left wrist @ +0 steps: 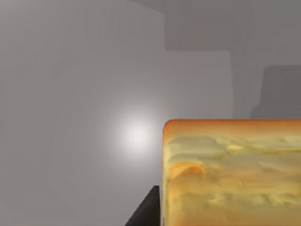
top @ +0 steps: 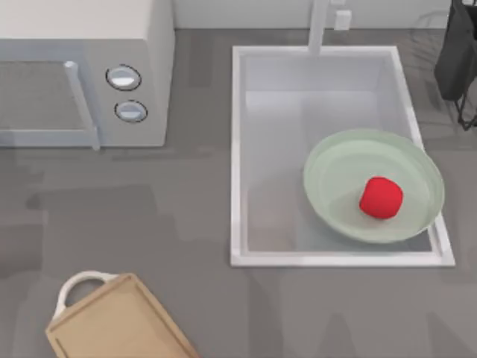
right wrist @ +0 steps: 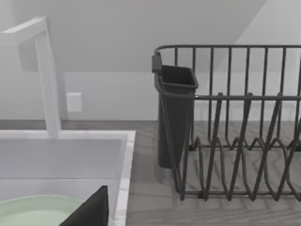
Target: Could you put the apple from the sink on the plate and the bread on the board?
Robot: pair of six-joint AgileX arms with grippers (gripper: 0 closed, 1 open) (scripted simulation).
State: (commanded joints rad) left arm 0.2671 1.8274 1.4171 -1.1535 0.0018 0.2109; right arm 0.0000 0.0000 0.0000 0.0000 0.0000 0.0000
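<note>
You see the round red apple (top: 381, 198) on the translucent green plate (top: 328, 160) inside the white-rimmed sink (top: 237, 149), while mottled golden bread (left wrist: 230, 172) sits close before your left wrist, grip unclear.

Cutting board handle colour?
White loop handle on the light-brown board; top view shows it best.
</note>
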